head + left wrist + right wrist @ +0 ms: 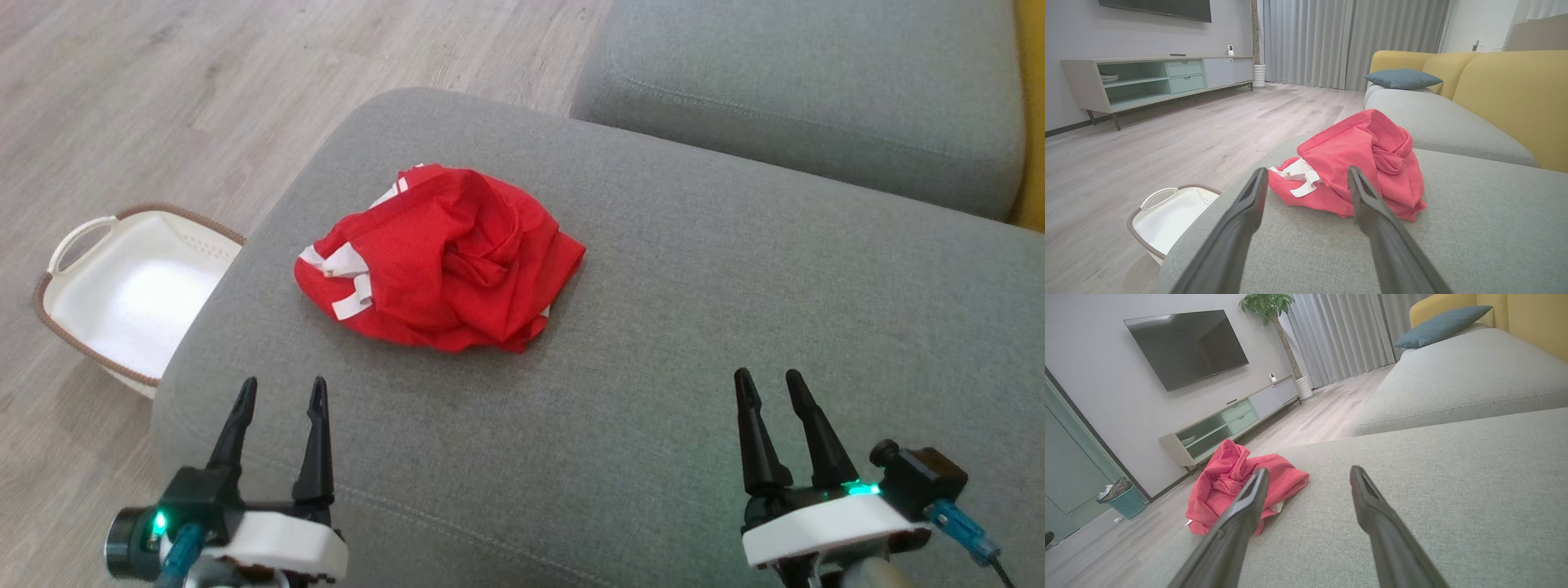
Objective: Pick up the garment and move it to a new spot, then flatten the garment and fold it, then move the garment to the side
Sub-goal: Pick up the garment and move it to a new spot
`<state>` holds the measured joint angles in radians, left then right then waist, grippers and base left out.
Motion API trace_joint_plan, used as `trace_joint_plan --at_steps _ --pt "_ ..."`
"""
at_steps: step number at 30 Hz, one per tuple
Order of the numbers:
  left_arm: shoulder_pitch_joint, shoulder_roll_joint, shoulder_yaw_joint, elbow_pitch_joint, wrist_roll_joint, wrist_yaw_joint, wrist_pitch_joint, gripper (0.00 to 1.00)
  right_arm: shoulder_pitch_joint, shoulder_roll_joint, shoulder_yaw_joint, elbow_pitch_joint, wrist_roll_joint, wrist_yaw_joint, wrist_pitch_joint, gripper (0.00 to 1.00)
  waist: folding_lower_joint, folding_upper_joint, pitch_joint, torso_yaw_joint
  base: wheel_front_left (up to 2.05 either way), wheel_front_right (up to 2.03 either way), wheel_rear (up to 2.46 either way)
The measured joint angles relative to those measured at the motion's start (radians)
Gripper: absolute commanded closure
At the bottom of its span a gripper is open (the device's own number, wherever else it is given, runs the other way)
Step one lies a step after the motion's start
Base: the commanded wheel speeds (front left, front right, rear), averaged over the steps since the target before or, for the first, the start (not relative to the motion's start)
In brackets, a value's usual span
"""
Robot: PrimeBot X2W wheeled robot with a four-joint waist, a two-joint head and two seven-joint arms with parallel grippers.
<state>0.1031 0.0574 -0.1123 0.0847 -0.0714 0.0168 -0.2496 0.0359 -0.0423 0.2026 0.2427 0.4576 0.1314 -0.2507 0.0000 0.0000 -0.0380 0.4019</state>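
Observation:
A crumpled red garment with white trim lies in a heap on the grey sofa cushion, towards its left side. My left gripper hovers open over the cushion's near left, a short way in front of the garment. At the near right, my right gripper is open too, well clear of the cloth; the garment sits to its left. Nothing is between either pair of fingers.
A white laundry basket with a brown rim stands on the wooden floor, left of the cushion. A second grey cushion lies behind, with the yellow sofa back and a blue pillow. A TV cabinet stands across the room.

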Motion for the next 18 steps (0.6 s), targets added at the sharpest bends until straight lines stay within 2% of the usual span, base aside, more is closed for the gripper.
trace_joint_plan --at_steps 5,10,14,18 --pt "0.000 0.000 0.023 -0.012 0.001 -0.001 0.000 0.00 -0.001 0.000 0.003 0.000 0.000 0.000 0.000 0.00 0.0000 0.0000 0.021 -0.002 0.00 0.00 0.00" --pt "-0.019 0.002 0.036 -0.006 -0.001 -0.028 0.000 0.00 -0.008 0.000 -0.033 -0.004 -0.017 0.000 0.000 0.00 0.0000 0.0000 0.066 -0.019 0.00 0.00 0.00" --pt "-0.114 0.019 0.049 0.044 -0.002 -0.065 0.000 0.00 -0.036 0.000 -0.087 -0.017 -0.053 0.000 0.000 0.00 0.0000 0.0000 0.122 -0.034 0.00 0.00 0.00" --pt "-0.262 0.071 0.058 0.136 -0.012 -0.103 -0.002 0.00 -0.093 -0.001 -0.129 -0.044 -0.100 0.000 0.000 0.00 0.0000 0.0000 0.192 -0.051 0.00 0.00 0.00"
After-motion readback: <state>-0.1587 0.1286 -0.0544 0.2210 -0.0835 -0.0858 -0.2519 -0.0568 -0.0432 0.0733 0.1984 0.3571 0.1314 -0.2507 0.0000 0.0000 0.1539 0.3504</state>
